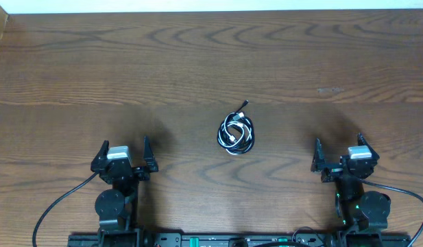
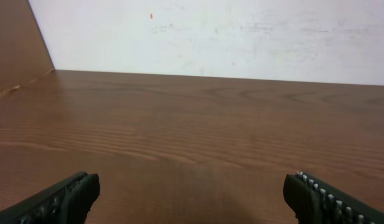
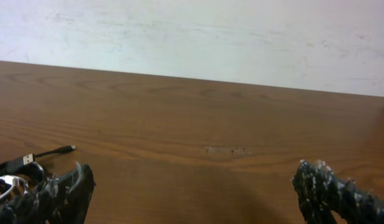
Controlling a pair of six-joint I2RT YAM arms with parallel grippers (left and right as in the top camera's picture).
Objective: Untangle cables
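Cables point(image 1: 236, 133) central on table point(image 1: 197, 62), edges far

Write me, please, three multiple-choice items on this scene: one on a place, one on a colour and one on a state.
1. Where on the table do the cables lie?
A. At the far left corner.
B. Near the middle.
C. Against the far edge.

2. What colours are the cables?
A. Red and blue.
B. Both yellow.
C. Black and white.

3. How do the left gripper and the right gripper stand?
A. Both open and empty.
B. Both shut.
C. Left shut on a cable.

Key: 1 B, as the overhead view shows the cables coiled mid-table. 2 C, as black and white strands both show in the bundle. 3 A, as each wrist view shows the jaws wide apart with nothing between them.
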